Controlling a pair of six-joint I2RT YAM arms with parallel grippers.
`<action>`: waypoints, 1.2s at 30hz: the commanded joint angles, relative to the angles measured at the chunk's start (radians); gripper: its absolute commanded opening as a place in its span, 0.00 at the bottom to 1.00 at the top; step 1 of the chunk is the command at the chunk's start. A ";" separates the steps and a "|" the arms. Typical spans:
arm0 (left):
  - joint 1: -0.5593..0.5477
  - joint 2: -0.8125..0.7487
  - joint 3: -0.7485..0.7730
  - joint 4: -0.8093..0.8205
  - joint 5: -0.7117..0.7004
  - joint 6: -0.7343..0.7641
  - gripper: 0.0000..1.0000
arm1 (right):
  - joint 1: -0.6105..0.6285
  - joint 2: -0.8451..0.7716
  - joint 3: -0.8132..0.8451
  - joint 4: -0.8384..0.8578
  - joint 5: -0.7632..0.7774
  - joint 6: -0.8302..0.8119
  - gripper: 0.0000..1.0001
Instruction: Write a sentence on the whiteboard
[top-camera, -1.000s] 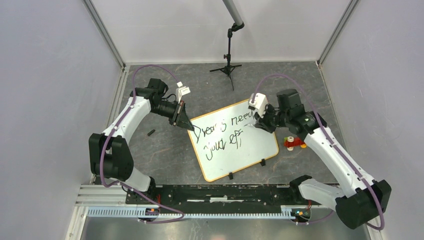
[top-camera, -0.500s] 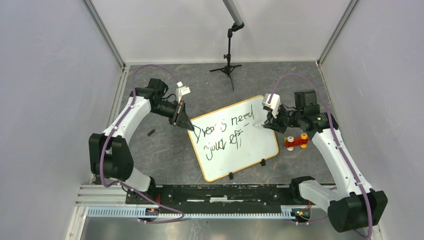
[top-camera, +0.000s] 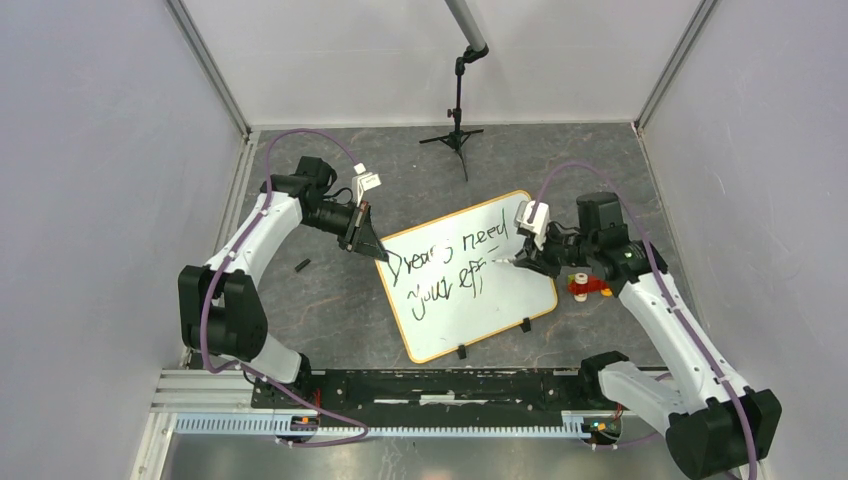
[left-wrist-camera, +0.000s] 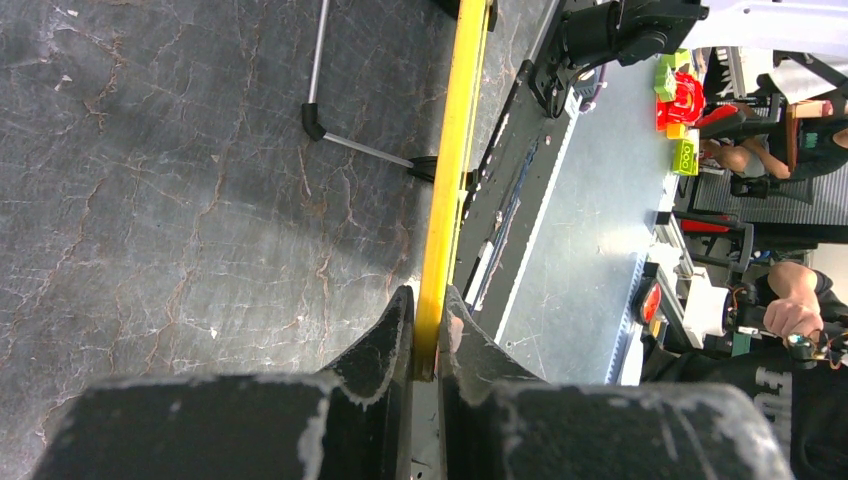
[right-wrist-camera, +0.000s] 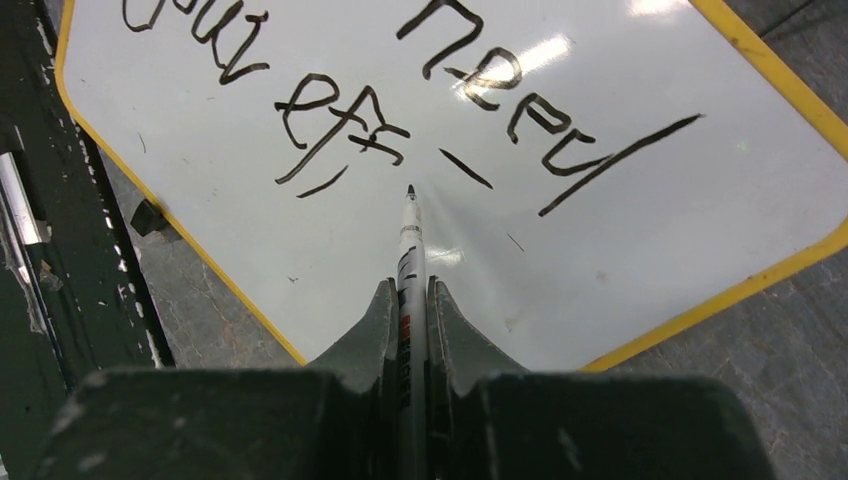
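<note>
My R gripper (right-wrist-camera: 410, 292) jaws pinched tight on the marker (right-wrist-camera: 409, 235). Tip aims at the whiteboard (right-wrist-camera: 620, 230) just past "eff" of the sentence (right-wrist-camera: 345, 118); can't tell if touching. L gripper (left-wrist-camera: 428, 312) jaws clamped on whiteboard's yellow rim at far-left corner. Whiteboard is propped at a tilt on table (top-camera: 330, 300), red toy (top-camera: 588, 286) just beside its R edge.

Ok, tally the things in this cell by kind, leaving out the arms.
whiteboard: 1
marker: 1
black clips: 2
red-and-orange toy: 1
small black piece on the table: 1
tripod stand: 1
Total: 7
</note>
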 joint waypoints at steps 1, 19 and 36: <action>-0.017 0.024 0.015 0.032 -0.102 0.003 0.02 | 0.060 -0.022 -0.011 0.057 0.035 0.029 0.00; -0.016 0.024 0.013 0.033 -0.102 0.004 0.03 | 0.165 -0.028 -0.051 0.125 0.231 0.083 0.00; -0.016 0.027 0.014 0.032 -0.109 0.005 0.02 | 0.192 0.003 -0.051 0.042 0.225 0.023 0.00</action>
